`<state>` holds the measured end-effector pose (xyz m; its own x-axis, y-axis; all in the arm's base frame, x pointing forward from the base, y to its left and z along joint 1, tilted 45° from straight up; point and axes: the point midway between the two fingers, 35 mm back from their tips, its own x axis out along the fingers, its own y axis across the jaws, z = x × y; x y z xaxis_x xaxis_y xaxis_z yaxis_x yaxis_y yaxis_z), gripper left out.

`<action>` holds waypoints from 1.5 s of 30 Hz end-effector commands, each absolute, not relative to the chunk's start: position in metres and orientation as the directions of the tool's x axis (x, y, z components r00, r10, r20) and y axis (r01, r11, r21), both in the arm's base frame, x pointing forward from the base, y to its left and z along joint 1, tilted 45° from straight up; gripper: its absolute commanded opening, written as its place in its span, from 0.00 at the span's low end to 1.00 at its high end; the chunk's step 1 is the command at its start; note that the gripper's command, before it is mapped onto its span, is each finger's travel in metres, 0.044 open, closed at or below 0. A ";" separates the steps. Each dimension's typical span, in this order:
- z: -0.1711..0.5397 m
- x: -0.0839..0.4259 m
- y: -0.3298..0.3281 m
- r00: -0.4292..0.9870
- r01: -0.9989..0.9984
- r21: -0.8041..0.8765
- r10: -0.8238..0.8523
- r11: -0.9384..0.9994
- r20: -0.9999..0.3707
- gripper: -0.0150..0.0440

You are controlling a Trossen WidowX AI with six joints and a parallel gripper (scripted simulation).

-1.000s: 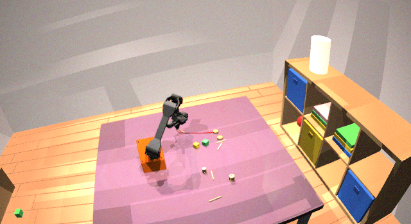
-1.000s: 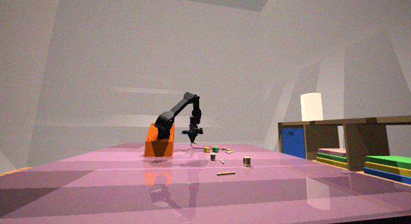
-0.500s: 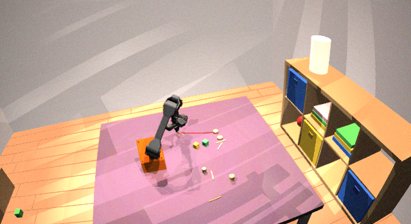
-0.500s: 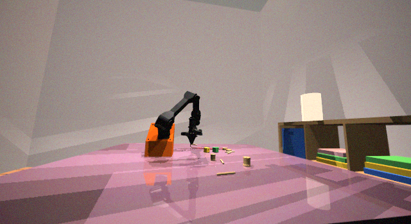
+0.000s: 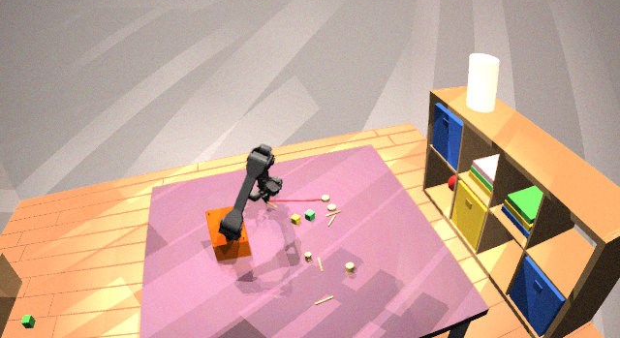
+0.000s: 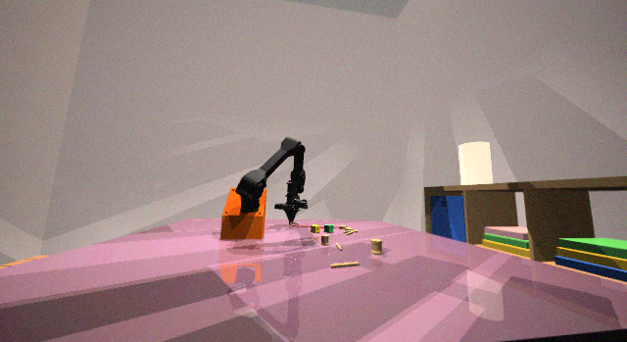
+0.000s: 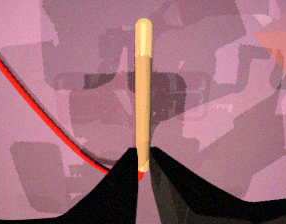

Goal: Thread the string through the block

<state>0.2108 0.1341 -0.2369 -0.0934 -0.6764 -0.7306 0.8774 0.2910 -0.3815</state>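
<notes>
In the wrist view, from the left, one red string (image 5: 296,200) (image 6: 305,226) (image 7: 44,118) curves in and passes behind the left-hand finger of the gripper (image 5: 266,200) (image 6: 291,222) (image 7: 144,151). The jaws are clamped on one wooden stick (image 5: 273,205) (image 7: 143,100) near its string end — a red tip shows at that end. The greater part of the stick projects beyond the fingertips, low over the table (image 5: 194,290) (image 6: 313,298) (image 7: 234,175); contact with the surface cannot be determined.

Top view, left to right: one orange base (image 5: 232,252) (image 6: 242,226) carries the arm. Next is the gripper with the stick, the string running nearly straight to a round wooden button (image 5: 325,198). Cubes on the table, quantity two: yellow (image 5: 295,219) (image 6: 314,228), then green (image 5: 310,215) (image 6: 328,228). Upright wooden cylinders, quantity two: smaller (image 5: 308,256) (image 6: 325,240) and larger (image 5: 350,267) (image 6: 376,247), well apart. Loose sticks, quantity four: one between the cylinders, one nearer the front edge, and two close together near the buttons. Round buttons, quantity two — the second (image 5: 331,207) sits just beside the first. The block's hole cannot be identified at this scale.
</notes>
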 end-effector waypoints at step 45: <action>-0.206 0.235 0.096 -0.088 0.877 -0.378 -0.675 0.296 -0.733 0.25</action>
